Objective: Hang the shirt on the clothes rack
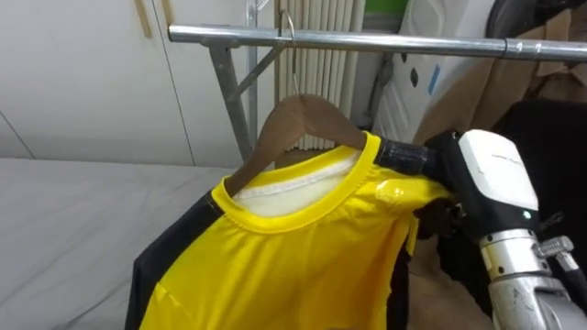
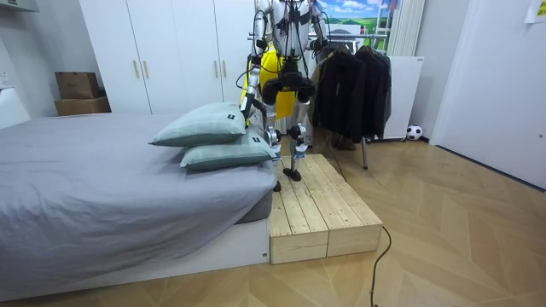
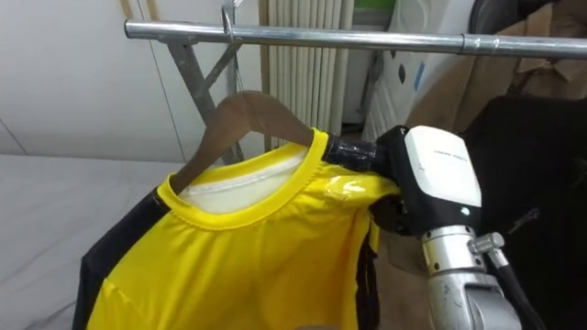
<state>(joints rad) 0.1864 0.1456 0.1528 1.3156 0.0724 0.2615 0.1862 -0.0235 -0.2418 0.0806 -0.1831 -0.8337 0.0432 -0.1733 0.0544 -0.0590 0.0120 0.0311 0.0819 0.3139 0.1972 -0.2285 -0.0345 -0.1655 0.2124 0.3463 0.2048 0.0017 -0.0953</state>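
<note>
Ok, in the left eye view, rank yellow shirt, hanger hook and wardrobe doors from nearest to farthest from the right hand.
1. yellow shirt, held in the right hand.
2. hanger hook, up-left in front of the rail.
3. wardrobe doors, far left, beyond the rail.

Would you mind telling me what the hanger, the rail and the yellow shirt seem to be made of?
Hanger: likely wood, brown with a smooth matt face. Rail: metal, a silvery tube with bright glints. Yellow shirt: probably a slick synthetic fabric, glossy sheen on its folds, ribbed collar.
</note>
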